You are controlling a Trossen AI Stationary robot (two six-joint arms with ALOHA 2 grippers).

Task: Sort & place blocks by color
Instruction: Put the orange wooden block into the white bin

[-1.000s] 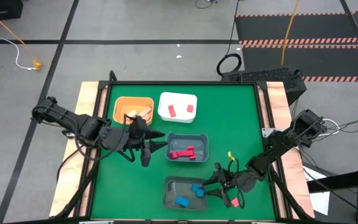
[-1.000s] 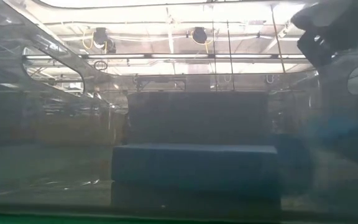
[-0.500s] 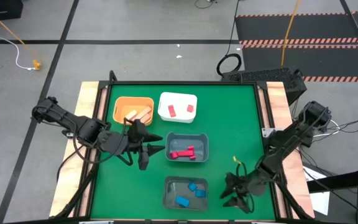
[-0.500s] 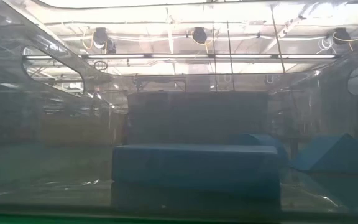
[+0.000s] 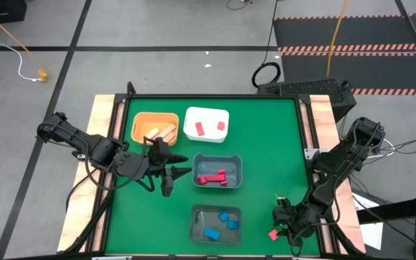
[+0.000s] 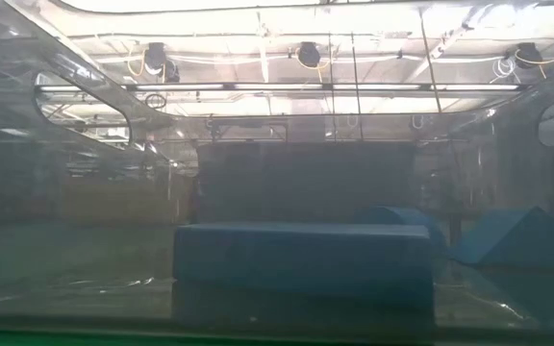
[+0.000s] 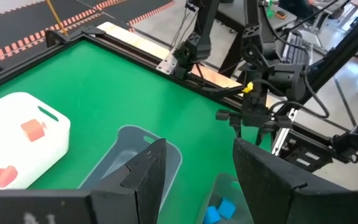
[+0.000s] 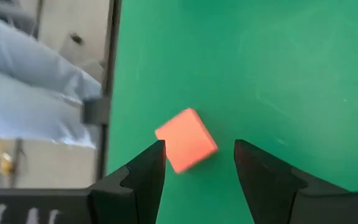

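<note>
1 salmon cube (image 8: 186, 140) loose on green mat, others binned

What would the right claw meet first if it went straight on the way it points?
Probably the salmon block lying on the green table, just ahead of the open right claw; depth is unclear.

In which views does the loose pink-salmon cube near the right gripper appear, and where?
High view: pink-salmon cube on the green mat by the right gripper, right of the blue-block bin.
Low view: absent.
Left wrist view: not discernible.
Right wrist view: cube between open fingers.
Shared landmark: green mat.
</note>
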